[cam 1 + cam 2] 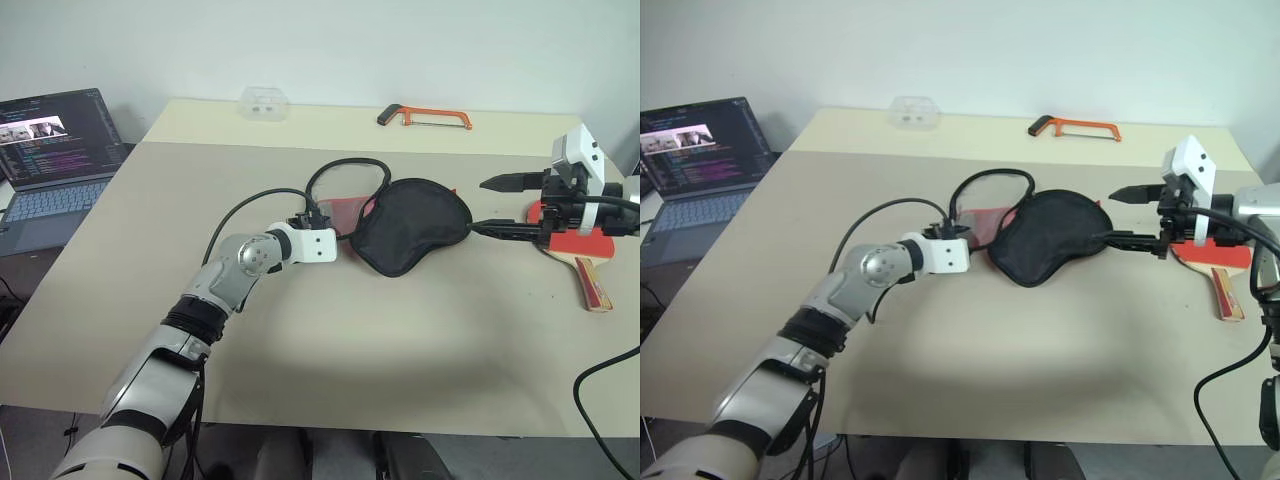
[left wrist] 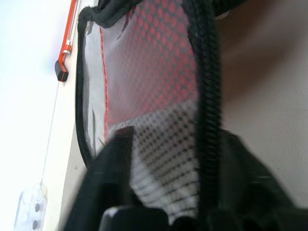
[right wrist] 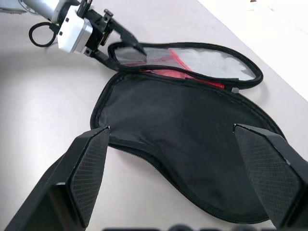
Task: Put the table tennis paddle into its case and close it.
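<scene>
We pinch the case flap with left gripper to pin it open; right gripper spread wide, paddle waits behind.

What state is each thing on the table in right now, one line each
Case: unzipped, lying open on the table.
Table tennis paddle: flat on the table, outside the case.
Left gripper: pinching the rim of the case's mesh flap.
Right gripper: open, holding nothing, beside the case.
Laptop: lid up, screen lit.
Hacksaw: lying flat, untouched.
</scene>
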Controlling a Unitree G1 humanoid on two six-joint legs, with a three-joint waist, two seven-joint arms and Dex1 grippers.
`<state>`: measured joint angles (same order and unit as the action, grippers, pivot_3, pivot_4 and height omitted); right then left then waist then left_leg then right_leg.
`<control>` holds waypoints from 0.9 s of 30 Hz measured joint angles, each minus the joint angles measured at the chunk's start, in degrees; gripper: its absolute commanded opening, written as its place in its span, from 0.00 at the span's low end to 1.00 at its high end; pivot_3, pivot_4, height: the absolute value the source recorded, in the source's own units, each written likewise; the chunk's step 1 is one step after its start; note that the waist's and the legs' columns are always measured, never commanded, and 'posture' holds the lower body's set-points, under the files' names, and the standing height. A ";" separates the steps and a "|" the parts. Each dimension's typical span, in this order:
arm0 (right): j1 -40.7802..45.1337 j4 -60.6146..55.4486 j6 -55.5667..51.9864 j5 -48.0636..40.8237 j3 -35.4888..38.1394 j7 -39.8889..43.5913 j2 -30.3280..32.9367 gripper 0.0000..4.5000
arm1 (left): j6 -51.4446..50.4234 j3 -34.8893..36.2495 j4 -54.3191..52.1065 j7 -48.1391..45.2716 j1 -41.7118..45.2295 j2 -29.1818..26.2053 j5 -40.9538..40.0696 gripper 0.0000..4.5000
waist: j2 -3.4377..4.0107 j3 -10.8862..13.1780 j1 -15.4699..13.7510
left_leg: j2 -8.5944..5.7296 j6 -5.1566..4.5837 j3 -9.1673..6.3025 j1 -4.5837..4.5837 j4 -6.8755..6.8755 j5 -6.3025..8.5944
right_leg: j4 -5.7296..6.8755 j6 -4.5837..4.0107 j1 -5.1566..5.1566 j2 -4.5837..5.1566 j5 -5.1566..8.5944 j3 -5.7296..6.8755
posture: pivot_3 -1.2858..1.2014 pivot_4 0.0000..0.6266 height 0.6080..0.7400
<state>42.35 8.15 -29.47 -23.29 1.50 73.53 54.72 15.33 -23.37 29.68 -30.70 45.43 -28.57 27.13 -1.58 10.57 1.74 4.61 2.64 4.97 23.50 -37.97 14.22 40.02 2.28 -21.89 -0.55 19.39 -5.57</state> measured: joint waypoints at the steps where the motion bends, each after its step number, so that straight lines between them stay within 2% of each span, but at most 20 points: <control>1: 0.02 0.00 0.01 0.00 0.00 0.00 -0.05 1.00 | 0.05 0.00 0.00 0.04 0.02 0.18 0.00 0.20 | 0.00 0.00 0.00 | -0.01 0.04 0.00 0.00 -0.01 -0.02 | 0.00 0.00 0.00 0.00 0.00 0.00 | 0.52 0.24 1.00; 3: 0.02 0.00 0.01 0.00 0.00 0.00 -0.13 1.00 | 0.02 0.17 -0.03 0.06 0.10 0.68 -0.02 0.03 | 0.00 0.00 -0.01 | -0.01 0.07 0.00 0.00 -0.01 -0.04 | 0.02 0.00 0.00 0.00 0.00 0.00 | 0.52 0.24 1.00; 4: 0.02 0.00 0.01 0.00 0.00 -0.01 -0.17 1.00 | -0.06 0.23 -0.13 0.06 0.18 1.13 -0.06 0.01 | 0.00 0.00 -0.04 | -0.01 0.08 0.00 0.00 -0.01 -0.05 | 0.02 0.00 0.00 0.00 0.00 0.01 | 0.52 0.24 1.00; 8: 0.02 -0.04 0.01 -0.01 0.00 -0.03 -0.27 1.00 | -1.30 0.27 -1.48 0.04 0.24 4.57 -0.06 0.01 | 0.01 -0.01 -0.09 | -0.02 0.10 -0.01 0.02 -0.03 -0.06 | 0.01 0.00 0.01 0.00 0.00 0.02 | 0.52 0.24 1.00; 13: 0.02 -0.10 0.01 -0.03 0.00 -0.07 -0.41 1.00 | -3.49 -1.72 -1.78 1.16 1.11 11.53 1.62 0.01 | 0.01 -0.01 -0.32 | -0.08 0.10 -0.06 0.09 -0.09 -0.06 | 0.01 0.01 0.01 0.00 0.00 0.06 | 0.52 0.24 1.00; 20: 0.02 -0.16 0.01 -0.03 0.00 -0.14 -0.50 1.00 | -7.88 -4.86 0.23 2.76 5.99 19.83 4.69 0.01 | 0.03 -0.02 -0.25 | -0.31 0.09 -0.06 0.10 -0.08 -0.06 | 0.01 0.01 0.01 -0.06 0.00 0.04 | 0.52 0.24 1.00; 27: 0.65 -0.14 0.01 -0.02 0.00 -1.13 -0.74 1.00 | -14.18 -6.40 1.86 3.25 8.87 24.43 6.76 0.01 | 0.04 -0.02 -0.22 | -0.33 0.10 -0.08 0.10 -0.08 -0.06 | 0.01 0.01 0.01 -0.07 0.00 0.04 | 0.52 0.24 1.00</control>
<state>43.00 8.01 -29.46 -23.32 1.50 72.40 53.98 1.15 -29.77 31.54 -27.45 54.30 -4.14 33.89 -1.54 10.54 1.51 4.28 2.73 4.88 23.60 -38.05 14.16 40.04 2.29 -21.88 -0.62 19.38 -5.53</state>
